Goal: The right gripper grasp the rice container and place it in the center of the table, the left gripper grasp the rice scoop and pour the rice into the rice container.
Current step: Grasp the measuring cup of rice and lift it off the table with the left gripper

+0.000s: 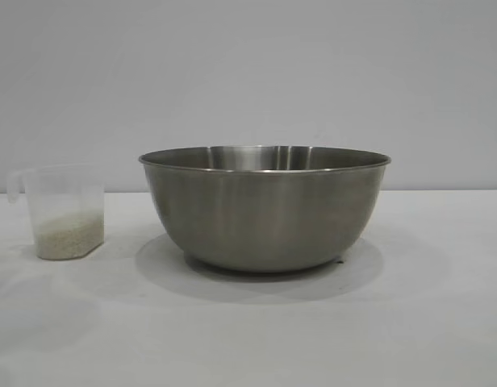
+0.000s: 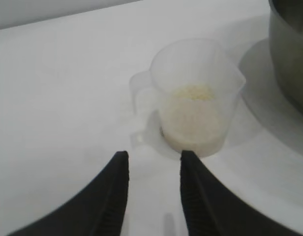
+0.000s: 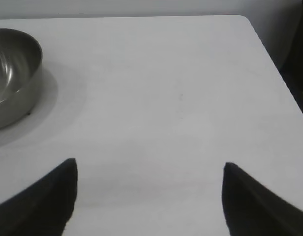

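The white worktop is bare and smooth under a plain pale wall. The steel rice container sits mid-worktop. Left of it, well apart, stands the rice scoop holding rice. The left gripper is partly open and empty (handle just ahead); its jaws should straddle the loop squarely. The right gripper hangs wide, empty, beside the container.

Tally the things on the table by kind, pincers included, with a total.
Steel mixing bowl: 1
Plastic measuring cup holding rice: 1
Black pincers: 2, left pincer open just short of the cup, right pincer open over bare table
Total: 4
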